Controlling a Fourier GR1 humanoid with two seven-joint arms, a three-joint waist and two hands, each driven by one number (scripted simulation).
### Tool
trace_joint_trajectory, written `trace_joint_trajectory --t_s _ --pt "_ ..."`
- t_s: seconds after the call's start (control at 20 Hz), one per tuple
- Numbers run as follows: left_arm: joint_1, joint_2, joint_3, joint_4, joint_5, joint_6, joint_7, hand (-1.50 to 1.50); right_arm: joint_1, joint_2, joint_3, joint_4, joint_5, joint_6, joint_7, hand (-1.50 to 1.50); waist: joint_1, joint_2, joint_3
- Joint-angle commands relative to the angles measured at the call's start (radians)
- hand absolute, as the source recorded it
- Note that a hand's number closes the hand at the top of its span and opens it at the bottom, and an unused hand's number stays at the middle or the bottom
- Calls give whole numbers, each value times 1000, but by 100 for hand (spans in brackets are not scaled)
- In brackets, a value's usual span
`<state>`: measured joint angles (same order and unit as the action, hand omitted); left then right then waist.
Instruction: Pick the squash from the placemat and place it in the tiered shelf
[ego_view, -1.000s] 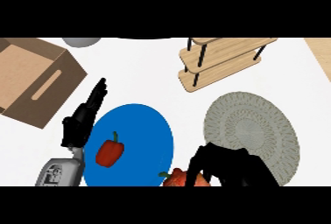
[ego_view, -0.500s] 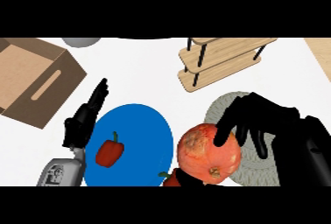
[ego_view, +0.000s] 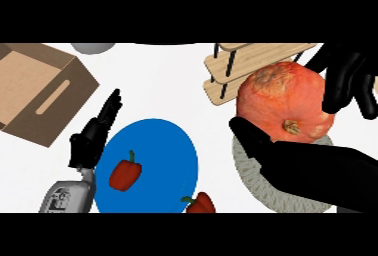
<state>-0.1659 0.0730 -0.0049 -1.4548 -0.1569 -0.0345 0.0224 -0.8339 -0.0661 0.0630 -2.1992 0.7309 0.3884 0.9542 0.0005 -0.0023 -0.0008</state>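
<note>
A big orange squash (ego_view: 284, 102) hangs in the air at the right, held in my right hand (ego_view: 317, 167). The thumb curls under its left side and the fingers (ego_view: 343, 80) wrap over its right side. It is lifted above the grey round placemat (ego_view: 258, 182), most of which is hidden by the hand. The wooden tiered shelf (ego_view: 232, 65) stands just behind and left of the squash, partly covered by it. My left hand (ego_view: 92, 137) rests open at the left, fingers pointing up, beside the blue plate (ego_view: 159, 160).
A red bell pepper (ego_view: 125, 172) lies on the blue plate and a second red pepper (ego_view: 201, 204) sits at its lower right edge. An open cardboard box (ego_view: 40, 92) stands at the far left. A grey round object (ego_view: 92, 48) peeks in at the top.
My right hand has risen with the squash, up and to the right, from over the placemat's left edge to in front of the tiered shelf. The left hand has stayed still.
</note>
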Motion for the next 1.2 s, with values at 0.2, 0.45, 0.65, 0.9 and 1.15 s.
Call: trace_joint_trajectory --t_s 0.2,0.45,0.65,0.9,1.15 --pt "15 2 9 21 -9 8 -47 0 -84 -103 -137 180 13 -41 -92 150 2 2 0" --pt "-57 -38 -13 41 -31 41 24 0 -143 -166 -188 304 -2 -81 -190 150 0 3 1" --pt "-62 -26 -11 19 -25 26 44 0 -267 -195 -122 491 100 -136 -239 150 10 5 0" --pt "-26 -16 -8 2 -11 5 22 0 -258 -226 -151 633 117 -226 -365 150 11 5 0" --pt "-16 1 11 10 6 -12 -10 0 -173 -184 -33 665 239 -357 -460 150 10 5 0"
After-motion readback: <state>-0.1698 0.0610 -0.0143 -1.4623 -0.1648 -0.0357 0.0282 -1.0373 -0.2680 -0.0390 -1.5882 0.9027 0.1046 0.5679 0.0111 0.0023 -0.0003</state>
